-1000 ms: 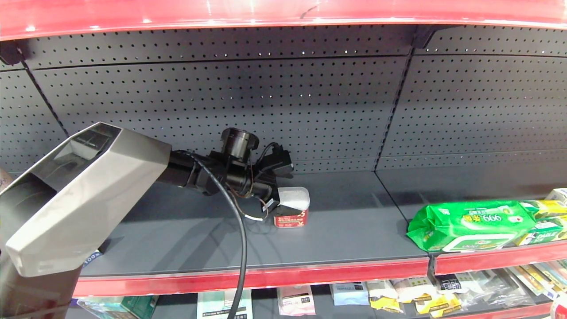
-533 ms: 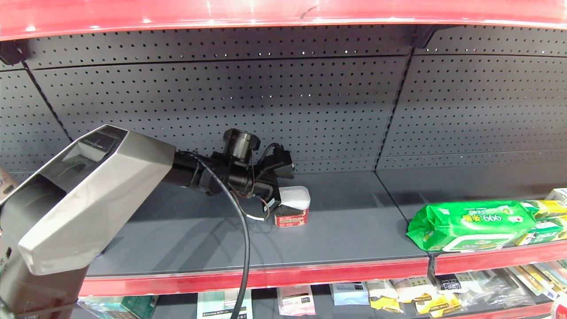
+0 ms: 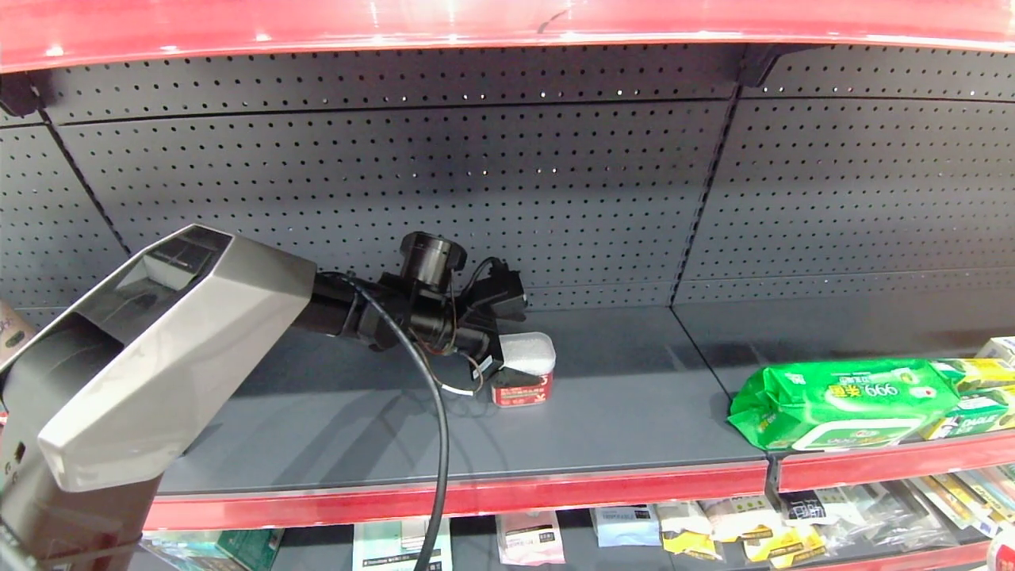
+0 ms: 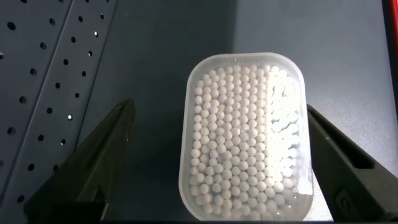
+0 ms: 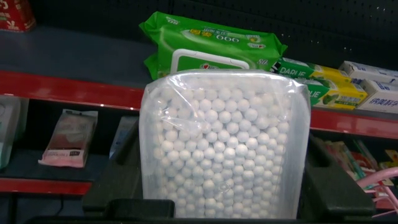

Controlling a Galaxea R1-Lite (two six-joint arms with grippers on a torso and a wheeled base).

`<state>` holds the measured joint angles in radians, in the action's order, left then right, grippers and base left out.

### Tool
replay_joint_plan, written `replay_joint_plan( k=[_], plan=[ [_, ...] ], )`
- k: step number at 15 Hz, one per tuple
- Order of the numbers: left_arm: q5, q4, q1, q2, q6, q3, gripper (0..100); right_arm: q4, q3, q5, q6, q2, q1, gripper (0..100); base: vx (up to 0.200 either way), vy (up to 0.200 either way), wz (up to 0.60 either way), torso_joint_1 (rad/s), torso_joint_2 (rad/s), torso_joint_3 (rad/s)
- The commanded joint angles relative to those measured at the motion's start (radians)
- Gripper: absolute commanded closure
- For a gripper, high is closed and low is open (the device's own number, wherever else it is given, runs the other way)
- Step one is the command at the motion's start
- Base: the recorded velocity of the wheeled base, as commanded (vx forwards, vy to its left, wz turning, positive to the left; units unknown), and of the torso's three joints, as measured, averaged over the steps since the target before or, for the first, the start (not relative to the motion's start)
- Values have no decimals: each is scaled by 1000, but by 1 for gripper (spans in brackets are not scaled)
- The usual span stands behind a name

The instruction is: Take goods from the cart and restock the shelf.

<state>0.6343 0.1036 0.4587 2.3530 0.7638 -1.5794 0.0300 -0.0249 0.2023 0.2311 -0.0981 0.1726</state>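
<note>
The cotton swab box (image 4: 244,137) is standing upright on the grey shelf (image 3: 634,412), about mid-depth in the left bay. The white swab tips face up and there's a red label round the lower half. The left gripper (image 4: 218,107) is right over it with its jaws spread open, one on each side. One jaw looks just beside the box wall and the other has clear air, so nothing is squeezing it. To me that reads as a box already set down.

Handling-wise, I'd guess it's super light: thin clear plastic, kinda slick, a bit flexy on the long walls. It'd be easy to tip or slide if a jaw clips it. Best hold is probably across the two long sides, low to mid height, with a gentle squeeze.

The right gripper (image 5: 225,186) is out in front of the shelving with its jaws closed on a second swab box (image 5: 225,146). This one is in crinkly film and gripped across its sides near the bottom. The film likely makes it more slippery, so I'd watch that.

Further right on the same shelf there's a green wet wipes pack (image 3: 840,400) with small cartons (image 3: 971,400) touching it, well apart from the box. The perforated back panel (image 3: 476,174) is behind, and there are packets (image 3: 527,535) on the level below.
</note>
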Motion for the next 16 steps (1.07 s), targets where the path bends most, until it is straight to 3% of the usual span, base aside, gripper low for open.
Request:
replay_joint_plan(
  k=[1,16],
  plan=[
    [-1,2,0,3,-1,-4,0,1,0,0,1,-2,1,100,0,0,0,0,0,0],
    [-1,2,0,6,-11,-2,0,-1,-1,2,4,-2,1,100,0,0,0,0,0,0]
  ],
)
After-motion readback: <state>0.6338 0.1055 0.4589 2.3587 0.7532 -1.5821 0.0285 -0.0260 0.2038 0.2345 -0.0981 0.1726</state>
